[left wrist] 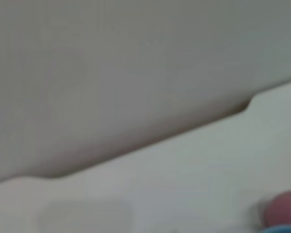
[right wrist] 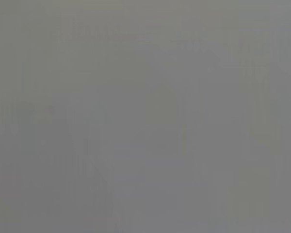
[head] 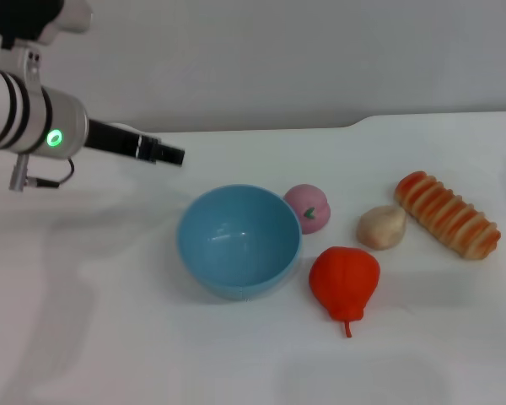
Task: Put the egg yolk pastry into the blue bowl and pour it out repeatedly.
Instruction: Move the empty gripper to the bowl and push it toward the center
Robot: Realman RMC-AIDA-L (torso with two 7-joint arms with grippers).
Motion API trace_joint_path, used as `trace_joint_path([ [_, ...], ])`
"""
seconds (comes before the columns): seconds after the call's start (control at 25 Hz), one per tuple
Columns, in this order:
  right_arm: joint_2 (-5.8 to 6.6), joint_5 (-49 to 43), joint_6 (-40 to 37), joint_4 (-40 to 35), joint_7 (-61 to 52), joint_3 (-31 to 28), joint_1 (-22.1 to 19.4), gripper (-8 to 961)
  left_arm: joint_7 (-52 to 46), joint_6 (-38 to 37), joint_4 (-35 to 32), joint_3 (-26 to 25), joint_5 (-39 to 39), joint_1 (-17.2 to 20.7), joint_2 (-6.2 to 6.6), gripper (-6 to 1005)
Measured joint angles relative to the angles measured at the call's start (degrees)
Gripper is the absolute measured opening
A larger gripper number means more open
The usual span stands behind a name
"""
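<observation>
The blue bowl (head: 239, 241) sits empty on the counter (head: 110, 337) and the egg yolk pastry (head: 381, 227) lies apart from it, between the pink ball (head: 308, 207) and the striped bread roll (head: 448, 214), so nothing looks done yet. The left end effector (head: 156, 152) hangs above the counter behind and left of the bowl, pointing toward it; whether its fingers are apart I cannot tell. The right arm is out of sight.

Arm casing: the left arm (head: 21, 114) is a white, glossy cylinder.
Bands: two black rings circle it, behind the gripper.
Light: a small green lamp (head: 55, 137) glows on the silver-grey collar.
Gripper: the left gripper (head: 164, 153) is slim and black with pale markings.
Cable: a thin black cable (head: 55, 180) loops under the collar, beside a small metal fitting.
</observation>
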State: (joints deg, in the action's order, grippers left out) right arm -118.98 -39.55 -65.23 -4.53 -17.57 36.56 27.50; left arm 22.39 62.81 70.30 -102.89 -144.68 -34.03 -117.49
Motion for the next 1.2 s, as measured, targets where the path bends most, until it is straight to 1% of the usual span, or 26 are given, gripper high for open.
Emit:
trace_joint_path([
  [0.24, -0.02, 0.0, -0.1, 0.2, -0.1, 0.1, 0.0, 519, -0.3, 3.9, -3.8, -1.9, -0.2, -2.1, 0.06, 798],
  [0.4, -0.02, 0.0, -0.1, 0.1, -0.1, 0.1, -0.1, 519, -0.3, 3.4, -4.9, -1.7, -0.2, -2.2, -0.14, 793],
  [0.68, -0.02, 0.0, -0.1, 0.1, -0.1, 0.1, -0.1, 519, -0.4, 3.0, -9.5, -1.6, 0.3, -3.5, -0.34, 785],
  [0.88, -0.02, 0.0, 0.2, 0.0, -0.1, 0.0, -0.1, 519, -0.4, 3.3, -10.1, -1.7, 0.9, -3.7, -0.37, 778],
  [1.2, 0.01, 0.0, 0.2, -0.1, 0.0, -0.3, -0.1, 519, -0.5, 3.3, -12.8, -1.7, 1.7, -4.4, -0.38, 769],
])
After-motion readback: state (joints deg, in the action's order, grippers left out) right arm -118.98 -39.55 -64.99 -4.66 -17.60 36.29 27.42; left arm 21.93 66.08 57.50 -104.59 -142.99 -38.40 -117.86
